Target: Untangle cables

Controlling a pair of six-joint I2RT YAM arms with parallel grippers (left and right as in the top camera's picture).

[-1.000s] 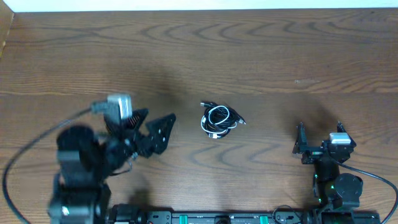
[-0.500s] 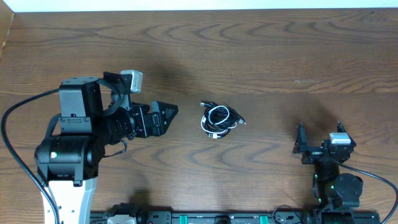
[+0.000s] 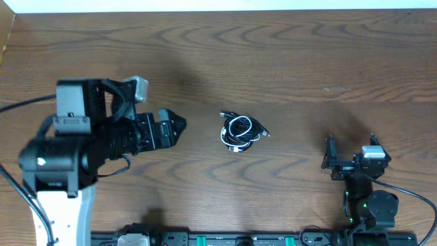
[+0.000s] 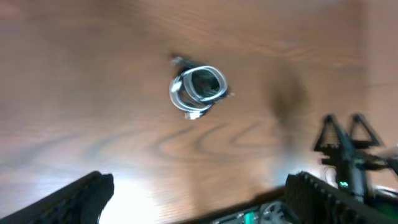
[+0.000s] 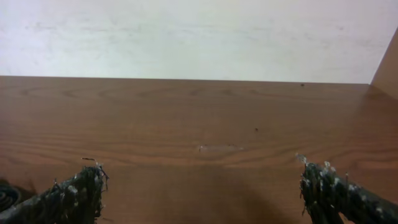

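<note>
Left tool (image 3: 174, 128) swung toward the cables (image 3: 239, 132), jaws apart, not touching.

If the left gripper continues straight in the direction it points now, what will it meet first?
Probably the coiled cables: seen from overhead, the open left gripper points toward them, with only table between. Its height is unclear, so it may touch the table first.

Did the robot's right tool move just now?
No. The right tool sits in the same spot, just as far to the right of the tangled cables as before.
</note>
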